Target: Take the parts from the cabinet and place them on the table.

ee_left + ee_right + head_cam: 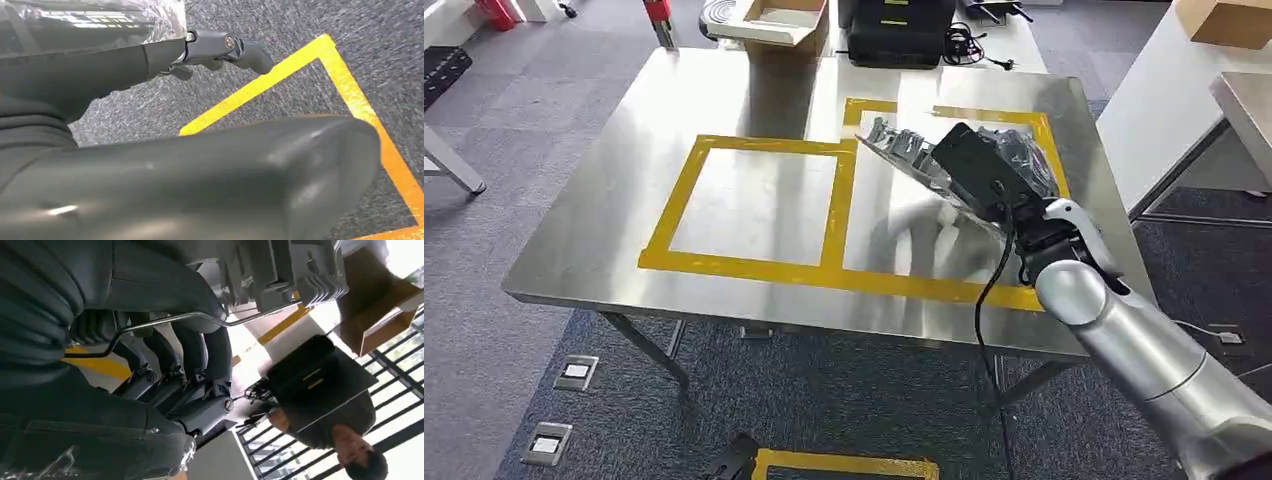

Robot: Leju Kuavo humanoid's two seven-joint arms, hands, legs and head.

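A brushed stainless-steel table (754, 90) stands on grey carpet, two adjoining rectangles of yellow tape (835, 205) marked on its tabletop, an open cardboard box (786, 24) and a black case (901, 28) at its far edge.

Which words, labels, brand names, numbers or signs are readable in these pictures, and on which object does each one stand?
No text is readable in any view.
Black case behind the table: yellow label strips, too small and blurred to read.
Part held by the right hand: no readable marking.
Cardboard box: no print visible.
Yellow tape on the table: plain lines, no writing.
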